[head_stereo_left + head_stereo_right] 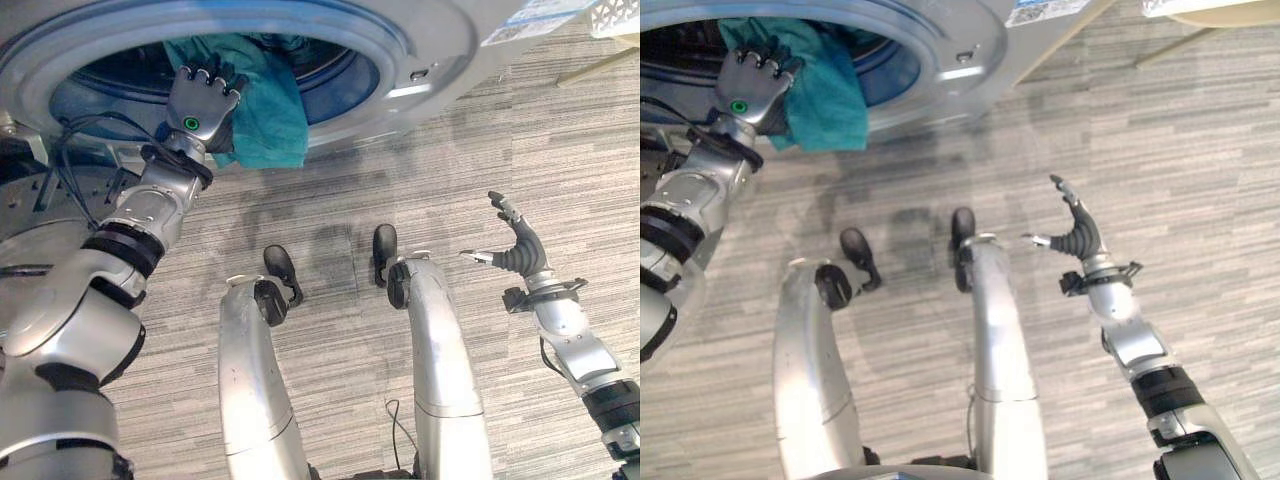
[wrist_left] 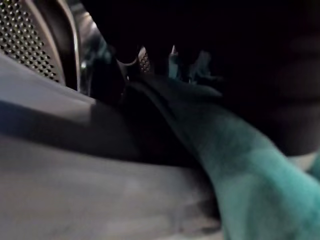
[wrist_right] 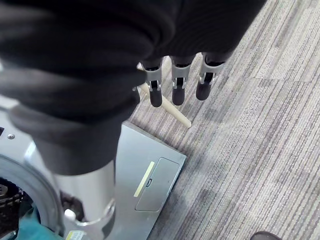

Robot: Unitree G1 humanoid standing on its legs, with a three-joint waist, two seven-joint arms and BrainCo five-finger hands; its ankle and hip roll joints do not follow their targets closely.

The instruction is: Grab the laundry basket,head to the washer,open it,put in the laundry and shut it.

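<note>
My left robot hand (image 1: 200, 105) is up at the mouth of the washer (image 1: 420, 45), its back turned toward my head camera, fingers (image 1: 212, 72) curled over the teal cloth (image 1: 265, 110) and closing on it. That cloth is the laundry: it hangs across the lower rim of the round door opening (image 1: 395, 50), part of it inside the drum and a fold of it drooping down outside the rim, just beside my wrist. From the left wrist camera I see the same teal cloth (image 2: 255, 185) running past the hand into the dark of the drum, with the perforated drum wall (image 2: 25, 37) off to one side.

My right robot hand (image 1: 1075, 232) hangs well apart from the washer, out over the striped grey carpet (image 1: 560, 150), holding nothing; its fingers (image 3: 179, 90) are relaxed and loosely spread, thumb apart from them. Its wrist camera looks down at the washer's front panel (image 3: 150, 185) and a pale wooden leg (image 3: 172, 112) on the carpet.
</note>
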